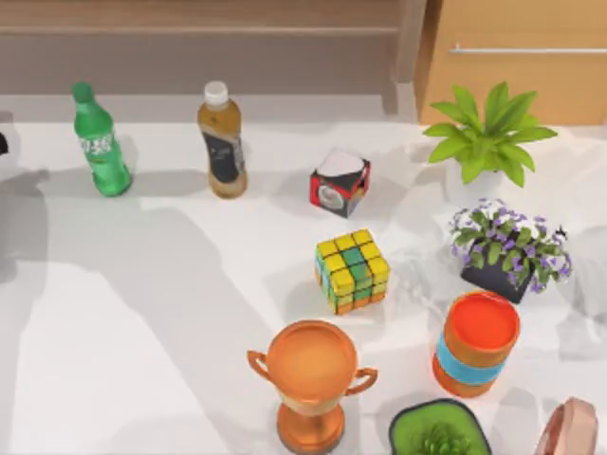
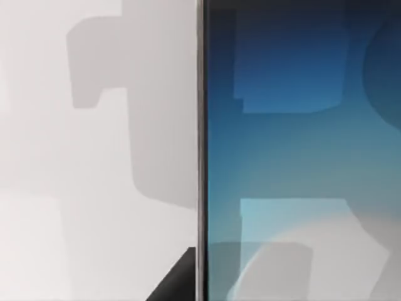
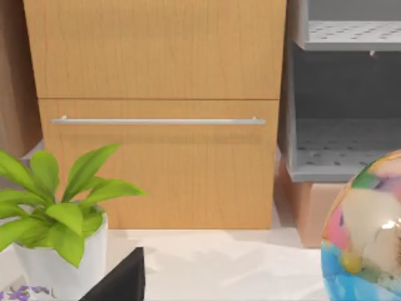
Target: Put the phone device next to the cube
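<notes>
White counter (image 1: 142, 313) is carrying the cube (image 1: 352, 270) at center frame in the top view, sitting below a red-black-white box (image 1: 339, 181) and above an orange trophy (image 1: 311, 381). Left wrist view is showing the phone device (image 2: 301, 157) held on edge between the left jaws. Jaws: left set is holding the phone device; cannot tell how the right set is standing.

phone device (image 2: 301, 150): glossy glass | cube (image 1: 353, 270): glossy plastic | cabinet (image 3: 156, 113): matt wood
</notes>
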You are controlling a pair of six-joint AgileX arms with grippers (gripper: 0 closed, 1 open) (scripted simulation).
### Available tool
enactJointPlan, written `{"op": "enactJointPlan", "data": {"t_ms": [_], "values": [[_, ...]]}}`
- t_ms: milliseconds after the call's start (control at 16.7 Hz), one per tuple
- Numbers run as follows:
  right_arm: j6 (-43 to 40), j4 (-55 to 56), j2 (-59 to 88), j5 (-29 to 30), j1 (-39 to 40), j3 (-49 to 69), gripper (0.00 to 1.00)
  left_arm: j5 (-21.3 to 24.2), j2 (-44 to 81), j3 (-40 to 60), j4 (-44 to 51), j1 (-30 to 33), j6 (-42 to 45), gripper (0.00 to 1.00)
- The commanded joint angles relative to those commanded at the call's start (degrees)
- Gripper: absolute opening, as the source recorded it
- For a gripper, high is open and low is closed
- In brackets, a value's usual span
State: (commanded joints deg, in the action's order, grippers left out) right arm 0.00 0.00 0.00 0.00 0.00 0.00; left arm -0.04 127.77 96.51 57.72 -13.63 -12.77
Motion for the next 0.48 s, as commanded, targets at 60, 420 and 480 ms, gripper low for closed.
{"op": "enactJointPlan", "data": {"t_ms": [60, 420, 480], "values": [[0.0, 0.0, 0.0, 0.0, 0.0, 0.0, 1.0, 0.0, 0.0, 0.0, 0.0, 0.0, 0.0, 0.0], [0.0, 0.0, 0.0, 0.0, 0.0, 0.0, 1.0, -0.2, -1.86, 1.37, 0.53, 0.71, -0.37, 0.0], [0.0, 0.0, 0.0, 0.0, 0.0, 0.0, 1.0, -0.31, -2.68, 1.62, 0.97, 1.24, -0.7, 0.0]]}}
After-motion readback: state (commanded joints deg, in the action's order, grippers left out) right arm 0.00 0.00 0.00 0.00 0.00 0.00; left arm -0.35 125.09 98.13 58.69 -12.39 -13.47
